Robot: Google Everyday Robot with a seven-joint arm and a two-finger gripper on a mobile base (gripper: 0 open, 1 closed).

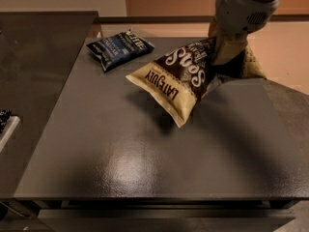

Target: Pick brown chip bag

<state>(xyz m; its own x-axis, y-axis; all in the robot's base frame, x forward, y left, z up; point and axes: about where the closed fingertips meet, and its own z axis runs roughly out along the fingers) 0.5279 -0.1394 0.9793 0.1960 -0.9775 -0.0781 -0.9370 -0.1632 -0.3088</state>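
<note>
The brown chip bag, dark brown with cream ends and "LATE JULY" lettering, hangs tilted above the dark table, its lower cream end pointing down and left, with its shadow on the table below. My gripper comes down from the upper right and is shut on the bag's middle. The bag's far end is partly hidden behind the gripper.
A smaller dark blue chip bag lies flat at the table's far left. A dark counter adjoins on the left, with a white-edged object at the left edge. The table's front edge runs along the bottom.
</note>
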